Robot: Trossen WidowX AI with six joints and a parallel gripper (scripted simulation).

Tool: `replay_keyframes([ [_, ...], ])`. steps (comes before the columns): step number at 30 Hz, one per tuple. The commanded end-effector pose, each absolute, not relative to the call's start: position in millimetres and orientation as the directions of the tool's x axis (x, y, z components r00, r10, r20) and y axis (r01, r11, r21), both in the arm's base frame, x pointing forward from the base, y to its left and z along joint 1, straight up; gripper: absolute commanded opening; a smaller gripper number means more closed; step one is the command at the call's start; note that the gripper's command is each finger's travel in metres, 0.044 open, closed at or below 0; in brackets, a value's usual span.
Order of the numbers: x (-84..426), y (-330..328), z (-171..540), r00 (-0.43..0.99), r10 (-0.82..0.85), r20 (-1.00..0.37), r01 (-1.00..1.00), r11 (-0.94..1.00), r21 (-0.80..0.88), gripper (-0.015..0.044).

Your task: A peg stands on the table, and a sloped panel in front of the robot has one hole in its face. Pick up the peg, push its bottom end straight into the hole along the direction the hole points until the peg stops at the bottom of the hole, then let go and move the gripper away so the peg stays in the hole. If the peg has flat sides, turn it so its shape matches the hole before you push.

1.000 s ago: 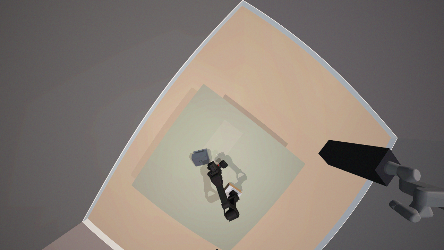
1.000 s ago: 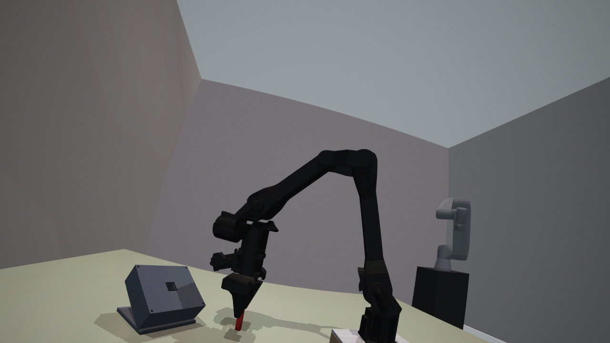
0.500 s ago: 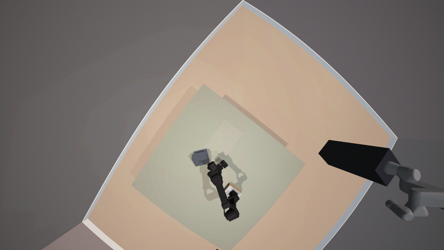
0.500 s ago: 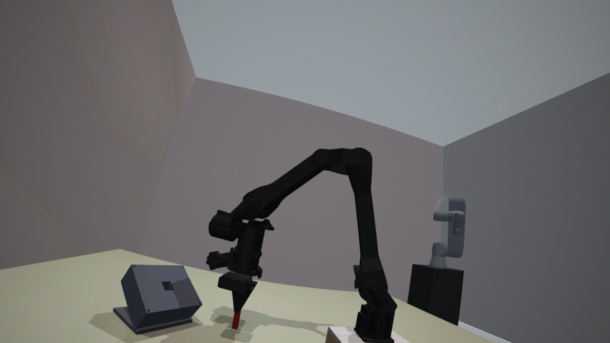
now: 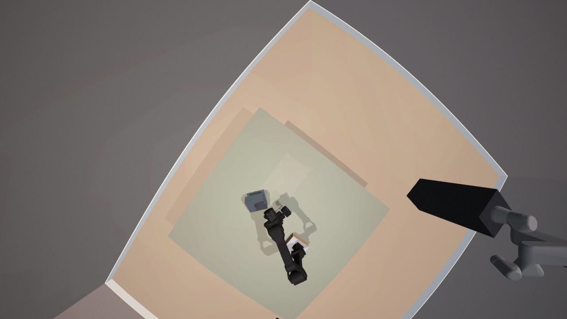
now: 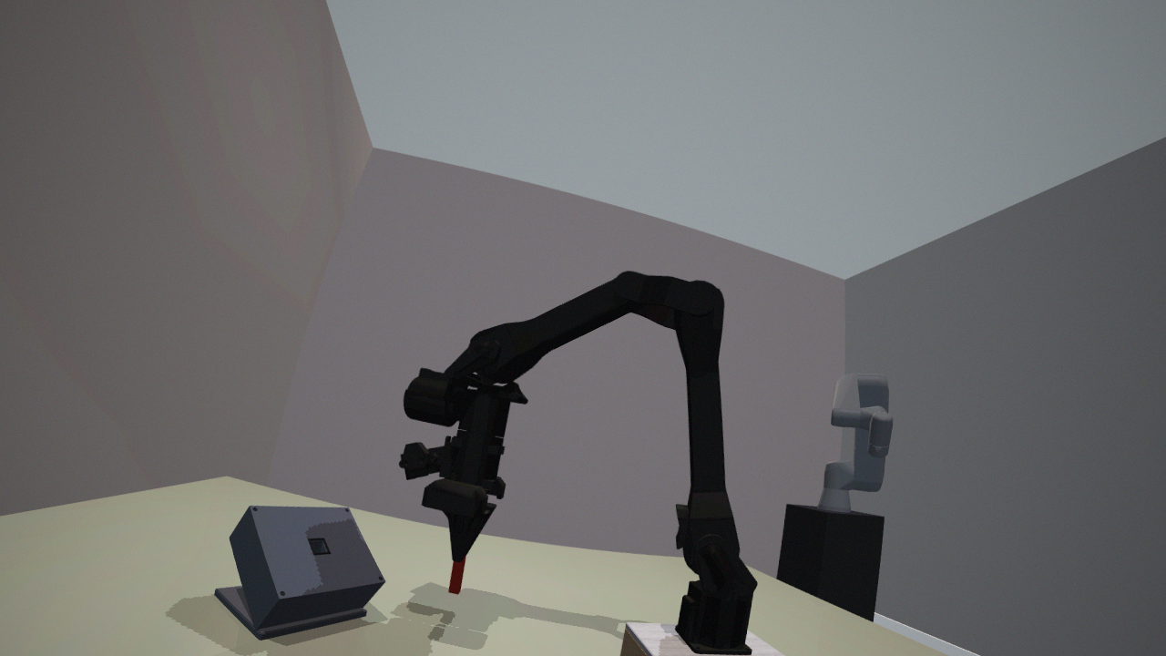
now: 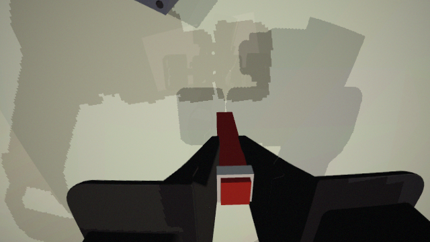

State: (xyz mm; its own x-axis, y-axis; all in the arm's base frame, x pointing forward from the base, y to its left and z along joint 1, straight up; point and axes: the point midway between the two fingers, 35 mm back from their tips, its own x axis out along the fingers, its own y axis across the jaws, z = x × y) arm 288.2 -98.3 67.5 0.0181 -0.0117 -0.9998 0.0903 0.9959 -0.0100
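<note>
The red peg has flat sides, a square red top and a white-grey collar near it. My gripper is shut on the peg, one finger on each side of the shaft below the collar. The peg's bottom end points down and hangs a little above the table, slightly tilted in the exterior view. The blue-grey sloped panel stands to the left of the peg in the exterior view. Its square hole is empty. Only a corner of the panel shows at the wrist view's top edge.
The arm's base stands on a small white-topped block. The panel has a flat dark foot on the pale green table. Another grey robot stands on a black pedestal away from the table.
</note>
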Motion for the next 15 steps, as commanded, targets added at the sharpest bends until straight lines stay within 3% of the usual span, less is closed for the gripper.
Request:
replay_keyframes([
  [1, 289.0, -98.4, 84.1, 0.028, -0.012, -1.0, 0.093, 0.996, -0.009, 0.0],
  [15, 290.3, -94.3, 104.6, 0.043, -0.036, -0.998, 0.035, 0.999, -0.035, 0.0],
])
